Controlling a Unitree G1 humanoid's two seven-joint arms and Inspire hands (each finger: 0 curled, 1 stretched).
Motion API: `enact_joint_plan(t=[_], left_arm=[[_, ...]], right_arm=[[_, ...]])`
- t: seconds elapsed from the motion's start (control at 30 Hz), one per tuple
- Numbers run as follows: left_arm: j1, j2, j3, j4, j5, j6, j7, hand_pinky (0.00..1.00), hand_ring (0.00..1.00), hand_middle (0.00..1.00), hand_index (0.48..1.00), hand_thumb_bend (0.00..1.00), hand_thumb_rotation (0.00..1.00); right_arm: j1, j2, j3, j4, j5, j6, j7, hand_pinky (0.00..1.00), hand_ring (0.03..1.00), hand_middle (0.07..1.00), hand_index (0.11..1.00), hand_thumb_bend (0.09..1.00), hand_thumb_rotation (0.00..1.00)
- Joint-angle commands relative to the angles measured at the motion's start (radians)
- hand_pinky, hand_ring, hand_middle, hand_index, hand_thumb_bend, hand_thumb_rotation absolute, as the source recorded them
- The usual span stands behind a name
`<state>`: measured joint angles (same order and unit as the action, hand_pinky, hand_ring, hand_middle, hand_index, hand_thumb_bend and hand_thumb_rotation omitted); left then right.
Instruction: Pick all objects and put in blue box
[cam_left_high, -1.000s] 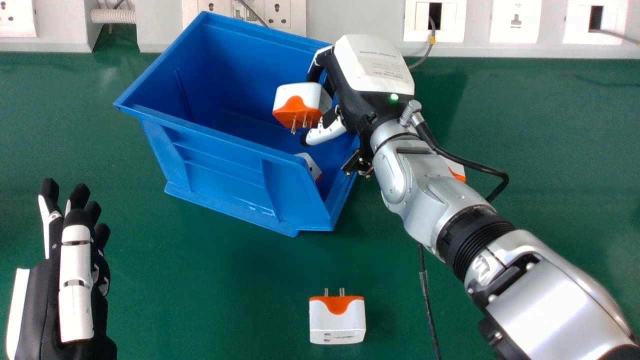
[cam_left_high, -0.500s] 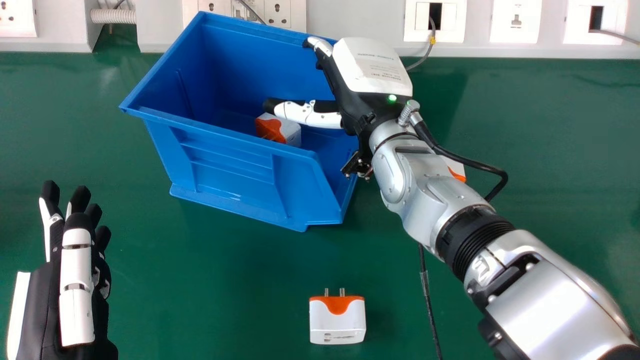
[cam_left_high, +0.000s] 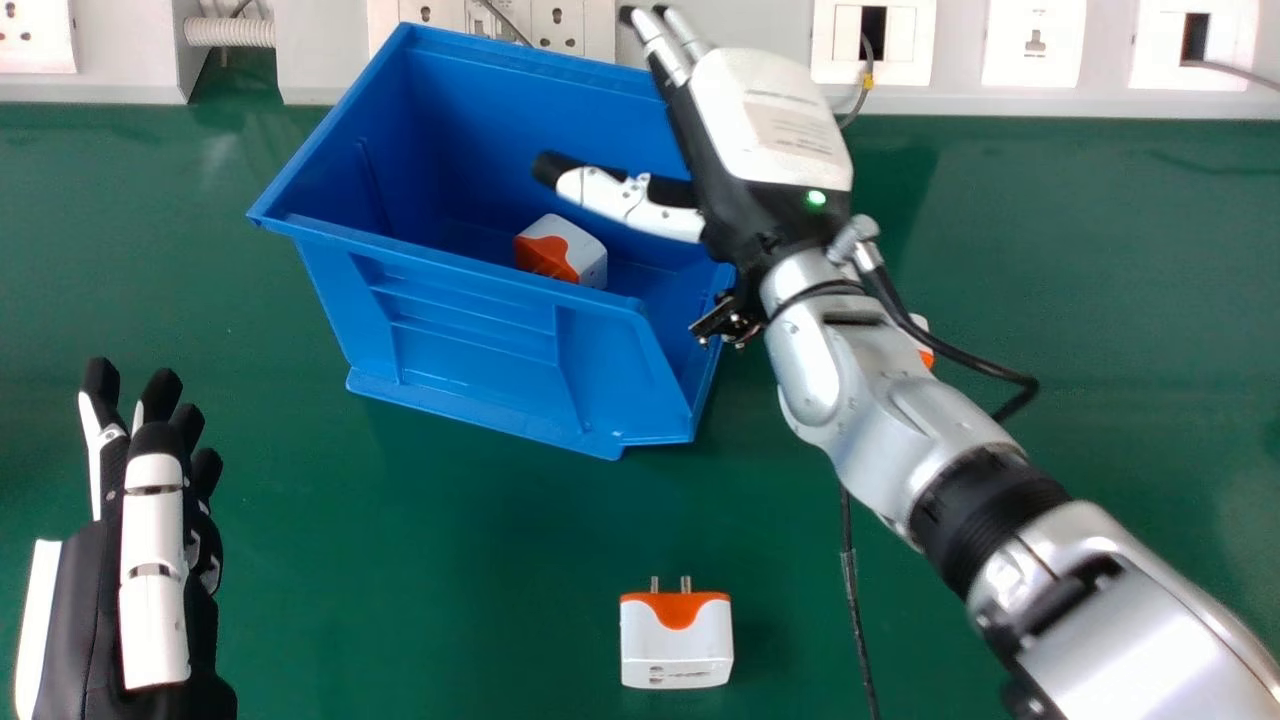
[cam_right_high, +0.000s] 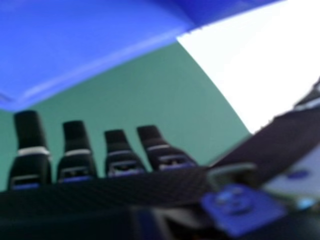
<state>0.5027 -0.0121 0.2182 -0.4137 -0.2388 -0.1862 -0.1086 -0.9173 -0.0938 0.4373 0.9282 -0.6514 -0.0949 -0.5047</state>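
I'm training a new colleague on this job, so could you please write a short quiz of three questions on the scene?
1. True or false: at least one white-and-orange adapter lies inside the blue box.

2. Multiple choice: where is the front adapter, the one whose pins point toward the box?
a) on the box's rim
b) on the green table
c) under the box

3. Fill in the blank: the robot hand whose thumb extends over the box is the robot's ____ one.

Key: 1 true; 2 b; 3 right.
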Motion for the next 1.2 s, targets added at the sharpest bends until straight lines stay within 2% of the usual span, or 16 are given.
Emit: enact_joint_plan(t=[0.0, 0.03, 0.2, 0.33, 0.53, 0.67, 0.8, 0.83, 1.0, 1.17], left_arm=[[-0.013, 0.005, 0.003, -0.003, -0.022, -0.015, -0.01, 1.0, 1.0, 1.0, 0.969, 0.18, 0.98], [-0.018, 0.005, 0.002, -0.001, -0.027, -0.013, -0.012, 1.0, 1.0, 1.0, 0.97, 0.19, 0.97], [-0.03, 0.01, 0.001, 0.005, -0.022, -0.013, -0.016, 1.0, 1.0, 1.0, 0.974, 0.18, 0.92], [-0.034, 0.008, 0.002, 0.008, -0.022, -0.016, -0.019, 1.0, 1.0, 1.0, 0.973, 0.18, 0.92], [-0.027, 0.009, 0.002, 0.004, -0.003, -0.017, -0.017, 1.0, 1.0, 1.0, 0.969, 0.18, 0.93], [-0.032, 0.005, 0.003, 0.015, -0.009, -0.02, -0.021, 1.0, 1.0, 1.0, 0.969, 0.19, 0.94], [-0.04, 0.0, 0.0, 0.017, -0.034, -0.012, -0.025, 1.0, 1.0, 1.0, 0.969, 0.2, 0.94], [-0.041, -0.001, 0.0, 0.017, -0.035, -0.011, -0.024, 1.0, 1.0, 1.0, 0.97, 0.19, 0.93], [-0.038, 0.006, 0.001, 0.02, -0.033, -0.017, -0.027, 1.0, 1.0, 1.0, 0.973, 0.19, 0.91], [-0.033, 0.008, 0.002, 0.014, -0.029, -0.016, -0.024, 1.0, 1.0, 1.0, 0.975, 0.19, 0.9]], right_arm=[[0.034, -0.021, -0.022, -0.091, 0.005, -0.009, -0.031, 0.72, 0.872, 0.942, 0.925, 0.484, 0.96], [0.056, -0.027, -0.028, -0.124, 0.004, -0.008, -0.031, 0.71, 0.868, 0.94, 0.924, 0.478, 0.96], [0.158, -0.052, -0.047, -0.269, -0.004, 0.025, -0.012, 0.7, 0.853, 0.927, 0.919, 0.456, 0.93], [0.234, -0.081, -0.07, -0.362, -0.01, 0.028, -0.011, 0.7, 0.854, 0.927, 0.923, 0.453, 0.93], [0.372, -0.197, -0.125, -0.5, -0.027, 0.007, -0.008, 0.71, 0.86, 0.929, 0.926, 0.479, 0.93], [0.445, -0.3, -0.176, -0.53, -0.008, -0.037, 0.032, 0.74, 0.875, 0.933, 0.93, 0.488, 0.92], [0.458, -0.394, -0.206, -0.458, 0.006, -0.113, 0.06, 0.76, 0.886, 0.94, 0.937, 0.498, 0.91], [0.454, -0.417, -0.209, -0.433, 0.006, -0.133, 0.066, 0.77, 0.893, 0.947, 0.943, 0.51, 0.91], [0.406, -0.509, -0.201, -0.314, -0.016, -0.188, 0.115, 0.81, 0.906, 0.963, 0.956, 0.552, 0.9], [0.335, -0.562, -0.163, -0.17, -0.043, -0.253, 0.18, 0.83, 0.925, 0.973, 0.969, 0.603, 0.92]])
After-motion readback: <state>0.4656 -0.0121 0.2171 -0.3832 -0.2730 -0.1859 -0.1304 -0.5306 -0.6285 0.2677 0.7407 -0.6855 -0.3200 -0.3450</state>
